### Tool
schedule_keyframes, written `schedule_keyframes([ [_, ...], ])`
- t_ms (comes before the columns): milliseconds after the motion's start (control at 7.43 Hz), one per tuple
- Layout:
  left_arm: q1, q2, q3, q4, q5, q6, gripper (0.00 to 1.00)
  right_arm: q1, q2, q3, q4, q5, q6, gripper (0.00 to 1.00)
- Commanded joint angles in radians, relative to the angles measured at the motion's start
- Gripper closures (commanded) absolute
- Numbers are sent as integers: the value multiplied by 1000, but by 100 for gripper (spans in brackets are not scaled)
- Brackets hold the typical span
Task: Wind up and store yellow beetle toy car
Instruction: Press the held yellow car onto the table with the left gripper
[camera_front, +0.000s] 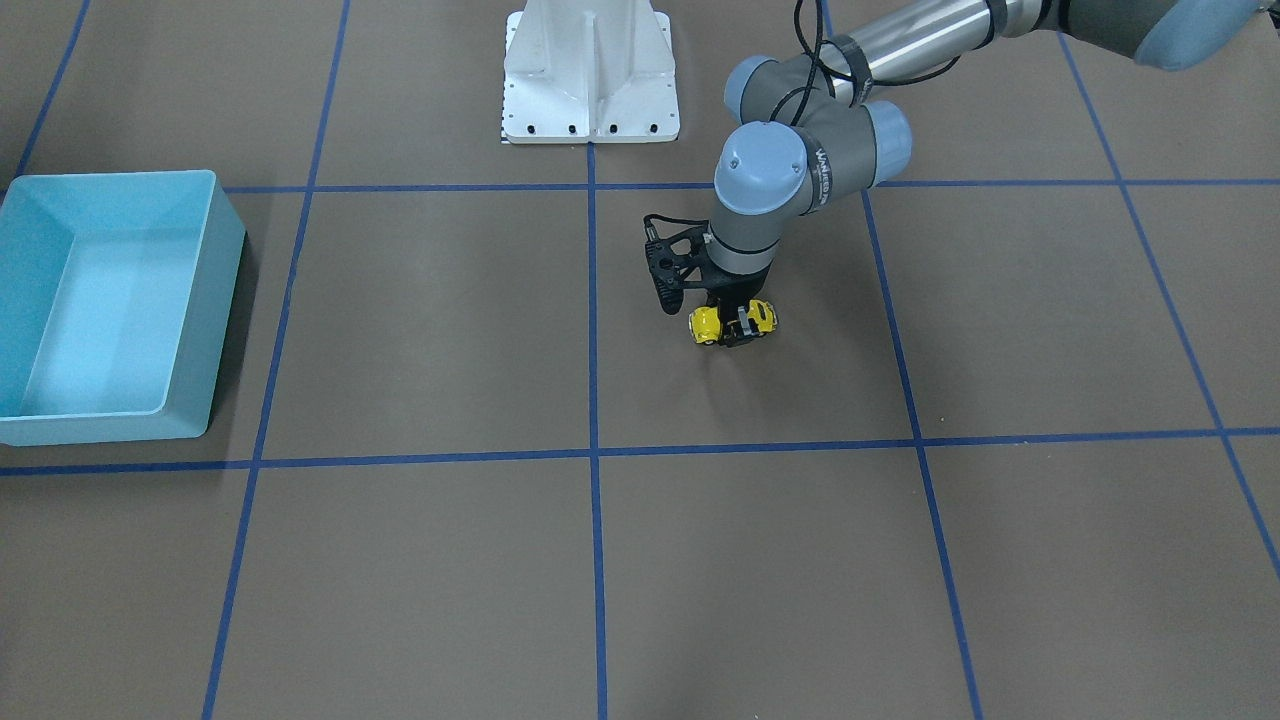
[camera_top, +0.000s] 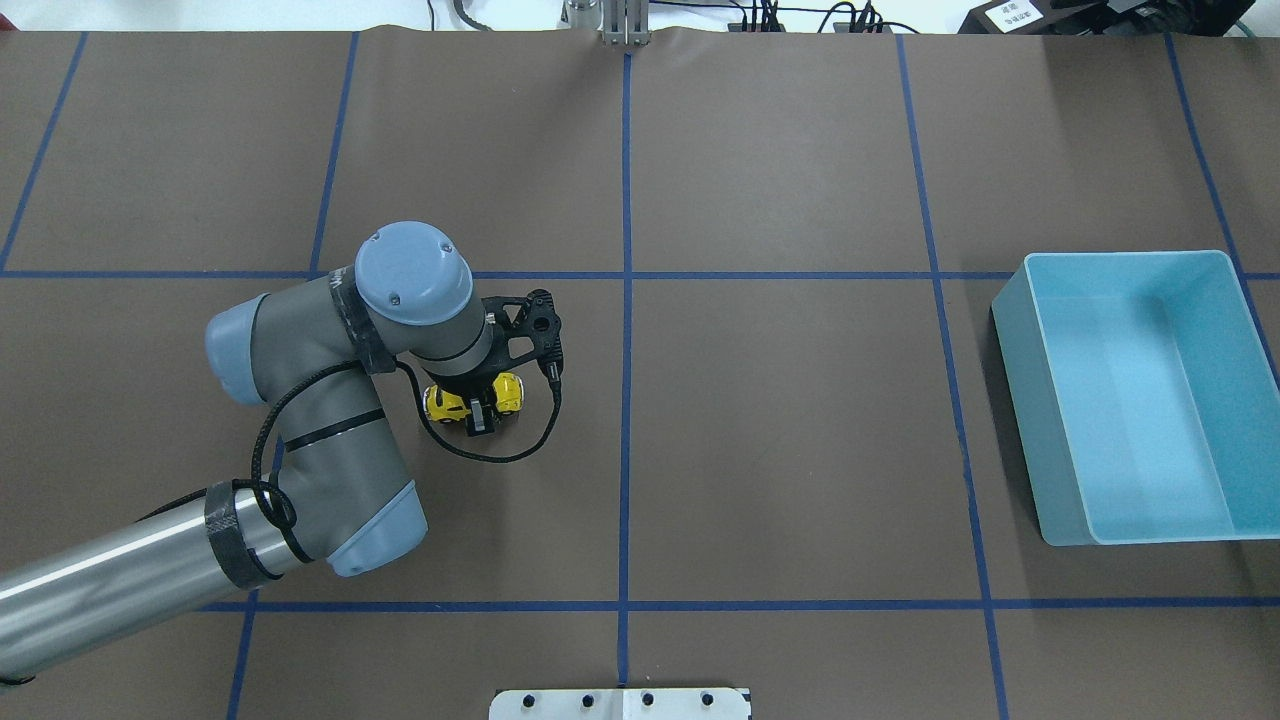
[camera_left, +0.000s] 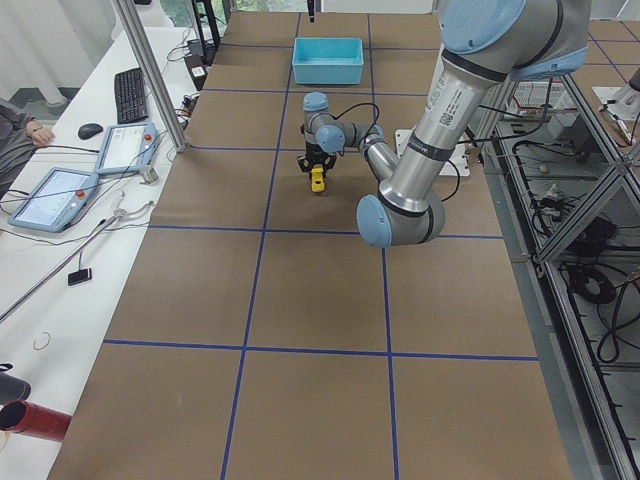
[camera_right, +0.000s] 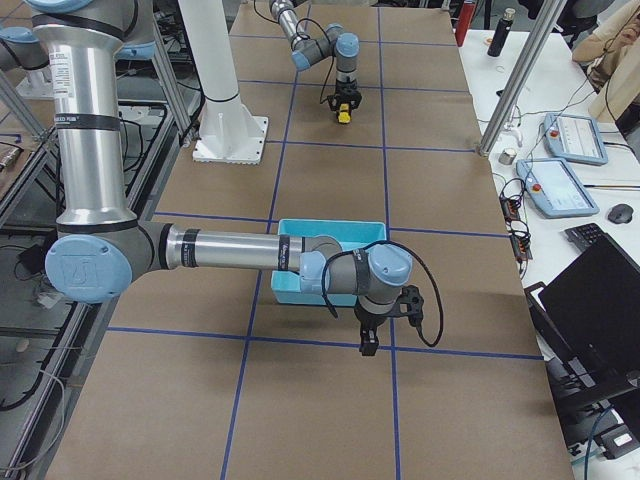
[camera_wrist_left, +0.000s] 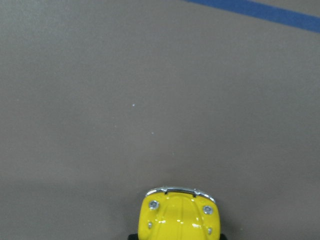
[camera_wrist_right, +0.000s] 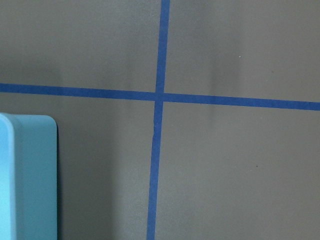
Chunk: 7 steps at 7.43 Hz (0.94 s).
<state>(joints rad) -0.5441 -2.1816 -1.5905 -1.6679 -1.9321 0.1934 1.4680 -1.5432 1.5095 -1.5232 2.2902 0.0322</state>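
I see the yellow beetle toy car (camera_front: 706, 324) just right of centre in the front-facing frame. The left gripper (camera_front: 740, 326) is clamped across its middle and hides the roof. The right gripper (camera_right: 368, 346) shows only from the side, so I cannot tell how its jaws stand. I count one car and one blue bin (camera_front: 215, 300).
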Motion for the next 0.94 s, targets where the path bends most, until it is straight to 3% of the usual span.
schedule_keyframes([
  [0, 1, -12, -15, -3, 1, 0, 100, 0, 0, 0, 0, 0, 0, 0],
  [808, 9, 0, -11, -111, 70, 121, 100, 0, 0, 0, 0, 0, 0, 0],
])
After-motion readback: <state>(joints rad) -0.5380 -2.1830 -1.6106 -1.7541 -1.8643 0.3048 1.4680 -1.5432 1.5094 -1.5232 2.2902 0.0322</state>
